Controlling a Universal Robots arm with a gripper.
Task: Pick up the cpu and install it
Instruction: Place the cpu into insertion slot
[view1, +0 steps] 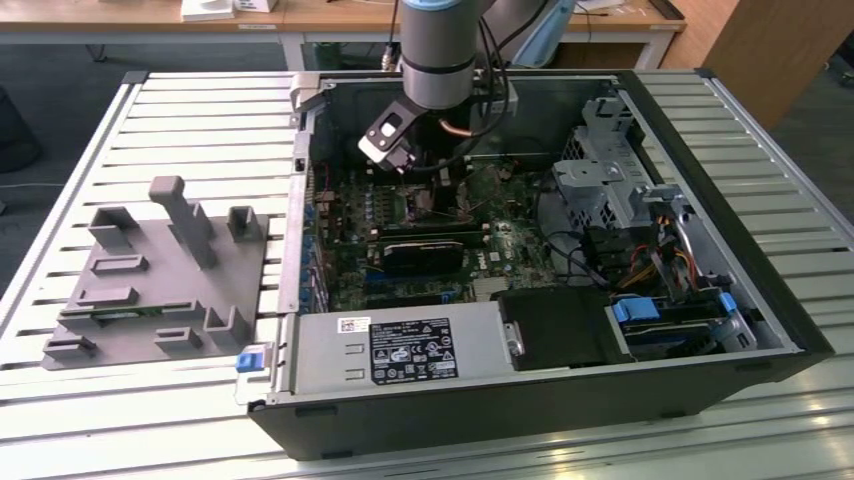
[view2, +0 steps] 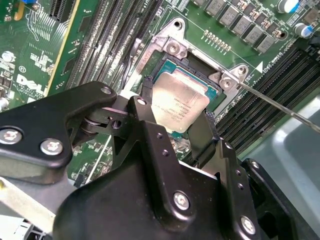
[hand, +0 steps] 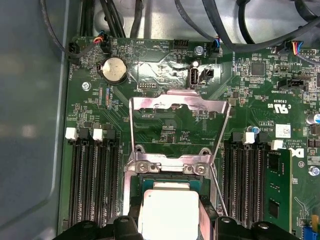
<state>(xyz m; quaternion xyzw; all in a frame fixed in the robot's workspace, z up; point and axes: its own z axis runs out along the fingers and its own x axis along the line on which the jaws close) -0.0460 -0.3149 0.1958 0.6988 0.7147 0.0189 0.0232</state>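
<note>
The cpu (view2: 177, 105), a flat square chip with a matt silvery-grey metal lid and a teal-green rim, lies low inside the socket frame (view2: 172, 47), a bright metal bracket held by round screws on the green motherboard (hand: 175, 130). Whether it is fully seated cannot be told. The gripper (view2: 179, 106) grasps it: two black, angular fingers (view2: 210, 127) press on opposite edges of the chip, as both wrist views show.

At the socket's hinge side the load plate (hand: 175, 104), a thin shiny sheet-metal frame, stands swung open. A slim steel wire lever (view2: 280, 102) runs out from one corner of the socket. Long black ribbed memory slots (hand: 92, 185) with white end latches flank the socket on two sides. A round, polished coin cell (hand: 114, 69) sits on the board beyond the open plate.

In the exterior view the arm (view1: 441, 50) — a smooth grey tube — reaches down over the socket into the open black computer case (view1: 534, 415). Outside the case, well apart from the socket toward the exterior view's left, a grey plastic tray (view1: 160, 290) with blocky upright posts rests on the slatted metal table (view1: 134, 420).
</note>
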